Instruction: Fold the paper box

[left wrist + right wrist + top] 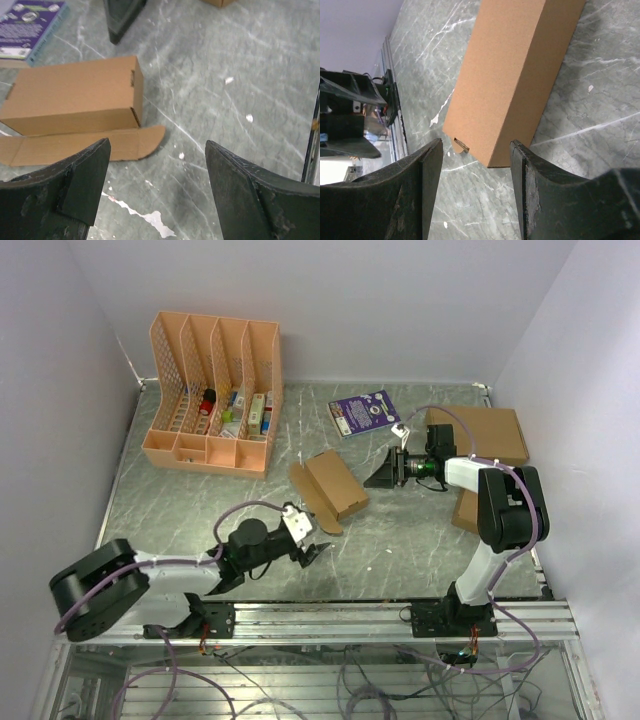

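Left pincer (pixel 312 552), low and left of centre in the overhead view, stands wide and holds nothing. In its own camera the two dark fingers (pixel 75 185) frame bare table (pixel 225 100), with the paper box (pixel 75 95) just beyond them in the upper left. That box lies on its side near the middle of the table, formed into a slim carton. Its long flap (pixel 85 145) is spread flat on the surface along the near side, rounded at the right-hand end.

Closing that flap looks like the step in hand. To do it well, I would set one fingertip on the table just short of the flap's free edge and slide under it rather than pinch from above, since thin card lying flat gives little to grab. Lift near the middle of the flap, not at the rounded corner, or it may twist.

Farther up and right, the right pincer (pixel 380 474) is half-spread and empty, pointing at the box's right long side but apart from it. It could brace that side so the carton does not skid. Beyond lie a purple booklet (pixel 363 412), larger brown cardboard (pixel 485 435) and a pink file rack (pixel 215 390).
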`<act>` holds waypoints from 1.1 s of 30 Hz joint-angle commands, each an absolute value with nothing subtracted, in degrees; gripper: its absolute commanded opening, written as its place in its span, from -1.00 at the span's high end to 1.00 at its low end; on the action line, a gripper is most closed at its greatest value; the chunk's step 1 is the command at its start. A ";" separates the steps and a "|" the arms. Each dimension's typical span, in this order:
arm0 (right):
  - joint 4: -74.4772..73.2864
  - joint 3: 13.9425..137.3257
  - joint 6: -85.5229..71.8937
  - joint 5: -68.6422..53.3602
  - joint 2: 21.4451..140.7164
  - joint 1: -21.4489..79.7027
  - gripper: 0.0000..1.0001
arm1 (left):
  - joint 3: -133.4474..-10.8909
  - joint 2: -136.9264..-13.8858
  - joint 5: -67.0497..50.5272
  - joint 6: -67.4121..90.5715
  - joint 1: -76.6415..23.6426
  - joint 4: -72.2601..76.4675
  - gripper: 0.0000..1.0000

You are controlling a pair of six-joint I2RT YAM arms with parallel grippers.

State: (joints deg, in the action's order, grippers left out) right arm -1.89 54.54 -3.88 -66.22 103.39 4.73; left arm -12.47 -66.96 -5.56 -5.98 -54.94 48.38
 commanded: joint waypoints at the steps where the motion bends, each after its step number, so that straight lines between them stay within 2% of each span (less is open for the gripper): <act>1: -1.62 54.59 -3.13 -65.72 103.42 4.95 -0.11 | -13.39 -75.13 -1.16 -11.83 -58.03 58.18 -0.73; 7: -2.28 54.76 -2.42 -64.69 104.49 5.03 -0.11 | -14.46 -86.07 -1.47 -16.85 -58.80 67.73 -0.71; 15: -2.29 55.26 -3.17 -64.77 105.96 5.04 -0.11 | -17.87 -94.29 -2.92 -20.10 -58.35 68.70 -0.67; 33: -0.16 55.23 -5.20 -65.01 107.08 5.06 -0.11 | -20.62 -103.63 -0.78 -21.50 -57.40 75.06 -0.56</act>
State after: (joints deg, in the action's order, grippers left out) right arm -1.08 54.54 -5.21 -64.90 105.95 4.89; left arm -19.25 -102.17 -2.37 -20.36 -57.84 67.13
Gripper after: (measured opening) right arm 0.552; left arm 0.794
